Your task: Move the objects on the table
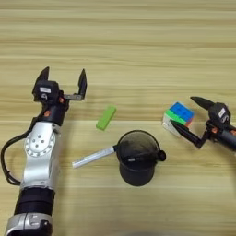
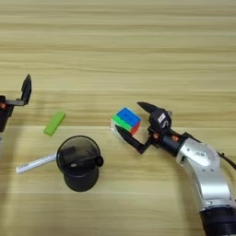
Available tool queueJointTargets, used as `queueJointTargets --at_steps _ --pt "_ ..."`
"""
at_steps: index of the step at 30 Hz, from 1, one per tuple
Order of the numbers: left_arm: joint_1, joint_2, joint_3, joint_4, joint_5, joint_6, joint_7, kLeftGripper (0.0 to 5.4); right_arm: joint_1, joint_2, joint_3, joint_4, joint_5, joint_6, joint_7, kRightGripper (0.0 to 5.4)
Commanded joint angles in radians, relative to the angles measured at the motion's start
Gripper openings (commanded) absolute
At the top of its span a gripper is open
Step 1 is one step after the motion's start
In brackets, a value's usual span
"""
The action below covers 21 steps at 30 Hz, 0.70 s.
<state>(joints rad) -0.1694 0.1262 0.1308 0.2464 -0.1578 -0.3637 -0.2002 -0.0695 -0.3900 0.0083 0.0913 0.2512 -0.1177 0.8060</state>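
Observation:
My left gripper (image 1: 63,73) stands open over bare table (image 1: 138,55), up and to the left of the green rectangular block (image 1: 106,117). The multicoloured puzzle cube (image 2: 126,120) lies between the spread fingers of my open right gripper (image 2: 128,116). One finger reaches past the cube's upper right corner, and the other lies along its lower left side. Below the block, the black mesh pen cup (image 1: 136,175) stands upright with a black pen (image 1: 143,157) lying across its mouth. A magnifying glass lies on top of the cup, its silver-white handle reaching out past the cup's left rim.
The left arm's silver forearm (image 1: 39,156) runs up the left side of the table. The right arm (image 2: 205,170) comes in from the lower right.

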Motion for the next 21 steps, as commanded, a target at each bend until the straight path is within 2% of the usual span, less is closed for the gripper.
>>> queueJointTargets --at_steps 1,21 --pt "-0.011 0.000 -0.004 0.007 0.009 -0.012 -0.001 5.40 -0.004 -0.013 -0.012 -0.084 0.033 0.033 -0.003 5.38" --pt "-0.014 -0.005 -0.008 0.013 0.013 -0.017 0.003 5.40 0.028 -0.079 0.006 -0.466 0.198 0.218 0.052 5.38"
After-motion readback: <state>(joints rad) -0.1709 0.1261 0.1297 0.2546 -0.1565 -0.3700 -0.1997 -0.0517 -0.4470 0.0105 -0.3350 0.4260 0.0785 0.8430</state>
